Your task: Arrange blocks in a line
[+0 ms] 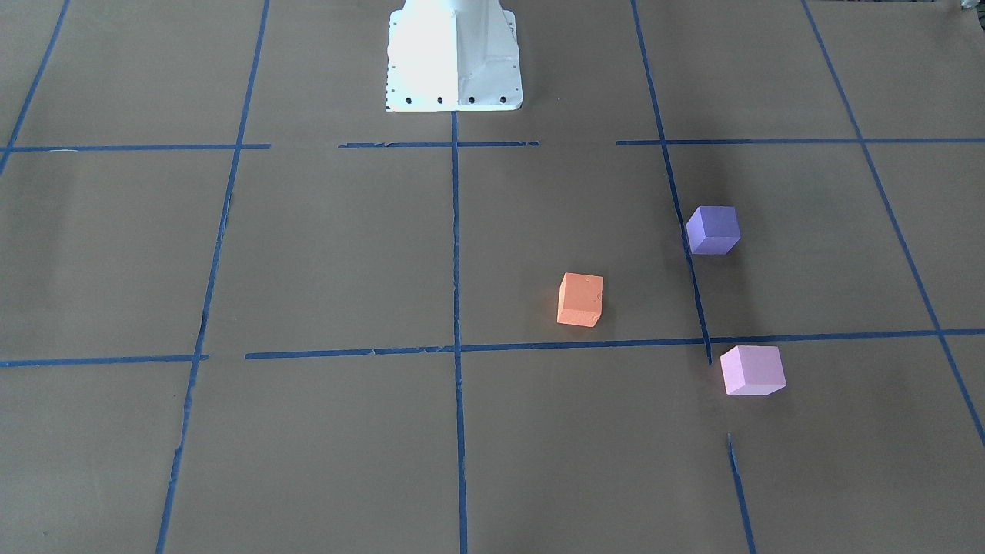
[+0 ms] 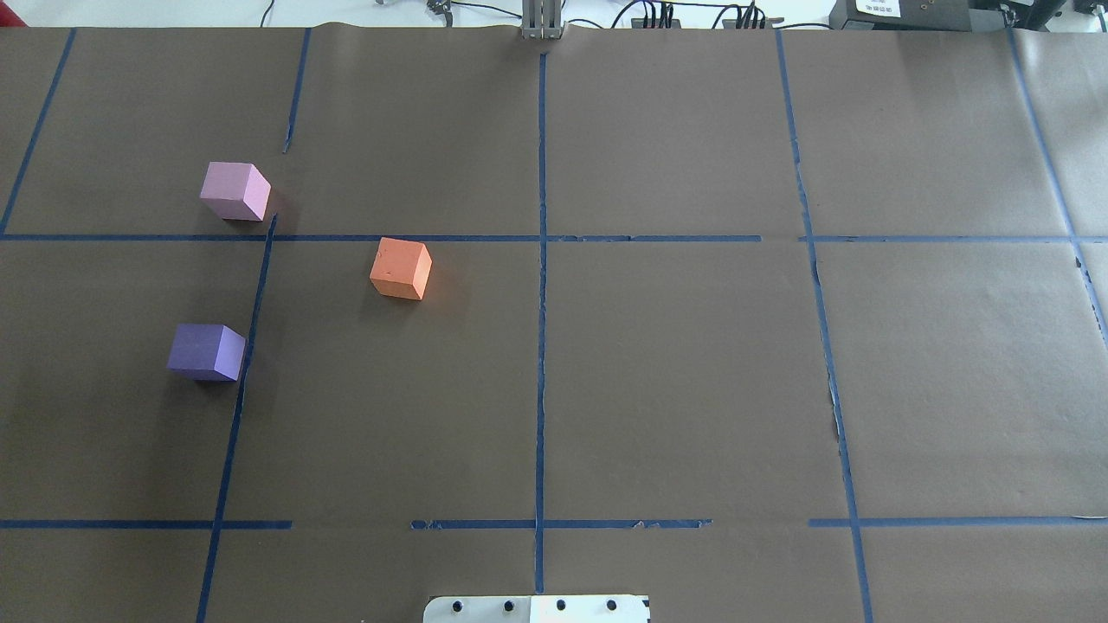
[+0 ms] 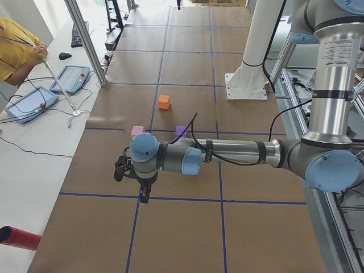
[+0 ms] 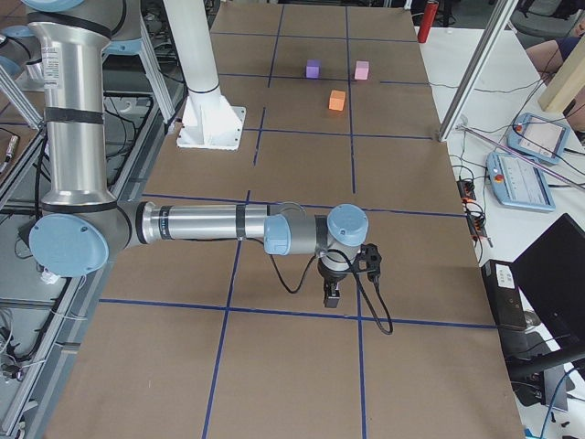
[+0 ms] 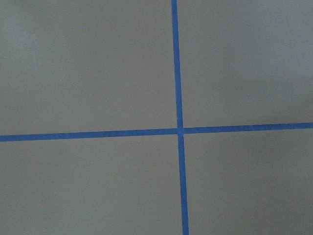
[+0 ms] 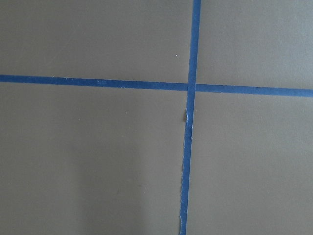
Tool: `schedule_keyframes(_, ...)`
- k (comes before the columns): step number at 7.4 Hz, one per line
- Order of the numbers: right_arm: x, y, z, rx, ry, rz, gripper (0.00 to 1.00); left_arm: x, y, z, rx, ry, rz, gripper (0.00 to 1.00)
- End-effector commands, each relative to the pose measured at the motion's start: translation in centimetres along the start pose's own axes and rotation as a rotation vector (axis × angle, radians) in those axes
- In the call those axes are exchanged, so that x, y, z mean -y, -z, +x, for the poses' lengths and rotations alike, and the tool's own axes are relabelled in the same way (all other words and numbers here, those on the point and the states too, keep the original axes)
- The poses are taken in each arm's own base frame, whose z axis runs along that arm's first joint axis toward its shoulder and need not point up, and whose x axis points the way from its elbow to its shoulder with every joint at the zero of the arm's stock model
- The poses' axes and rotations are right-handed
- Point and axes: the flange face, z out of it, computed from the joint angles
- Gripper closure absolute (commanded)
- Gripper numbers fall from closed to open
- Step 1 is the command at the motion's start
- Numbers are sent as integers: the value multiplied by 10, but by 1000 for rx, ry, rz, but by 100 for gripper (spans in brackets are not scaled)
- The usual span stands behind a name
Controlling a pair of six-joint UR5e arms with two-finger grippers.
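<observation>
blue tape (image 2: pixel 541 346) grids the brown paper table (image 2: pixel 675 372); cannot tell how either arm's jaws stand.

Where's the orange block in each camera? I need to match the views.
Front-facing: orange block, right of centre, just above a horizontal tape line.
Overhead: block left of centre, just below that line.
Exterior left: block upper middle.
Exterior right: block near the top.
Left wrist: not in it.
Right wrist: not in it.
Landmark: white base, in all four exterior views.
</observation>
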Motion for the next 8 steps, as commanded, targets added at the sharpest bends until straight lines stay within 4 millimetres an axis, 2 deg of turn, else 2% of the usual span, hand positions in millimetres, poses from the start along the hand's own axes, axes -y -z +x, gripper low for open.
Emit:
schedule_keyframes(1,0,0,0,0,0,0,0,30,-25,63,-36,-44,13,0)
schedule_keyframes(2,0,0,0,0,0,0,0,47,-39,104,-60,-56,6,0)
schedule_keyframes(3,0,0,0,0,0,0,0,56,-63,150,-85,-83,-17,0)
schedule_keyframes(5,0,0,0,0,1,1,0,78,-89,251,-151,-77,-23,0)
schedule_keyframes(6,0,0,0,0,1,1,0,84,-106,300,-117,-65,22,0)
schedule_keyframes(7,0,0,0,0,0,0,0,93,-108,341,-133,-45,52,0)
schedule_keyframes(8,0,0,0,0,0,0,0,98,-112,396,-174,-39,42,0)
